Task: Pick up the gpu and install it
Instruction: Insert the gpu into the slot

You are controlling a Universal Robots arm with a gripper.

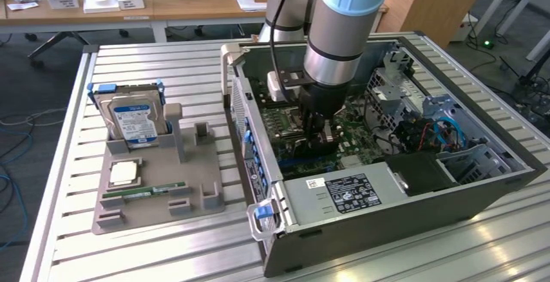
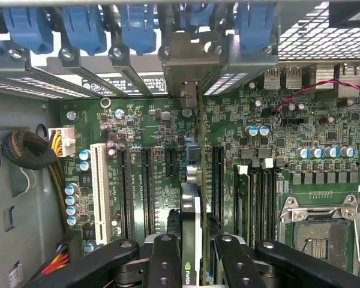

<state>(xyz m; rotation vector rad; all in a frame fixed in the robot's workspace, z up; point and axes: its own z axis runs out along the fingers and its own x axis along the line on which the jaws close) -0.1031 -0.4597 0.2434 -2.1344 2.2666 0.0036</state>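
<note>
Now the tool [image 2: 191, 252] pinches the gpu [image 2: 191, 204] by its top edge, holding it edge-on above the motherboard [image 2: 270, 138] slots inside the computer case [image 1: 404, 211]. Likely light, stiff and fragile, the card is best gripped along that bare edge.

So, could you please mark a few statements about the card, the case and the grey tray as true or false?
1. The fingers grip the gpu edge-on above the motherboard. True.
2. The gripper is inside the open computer case. True.
3. The hard drive lies inside the case. False: it stands in the grey tray.
4. The CPU socket holds a fan. False: it is bare.
</note>
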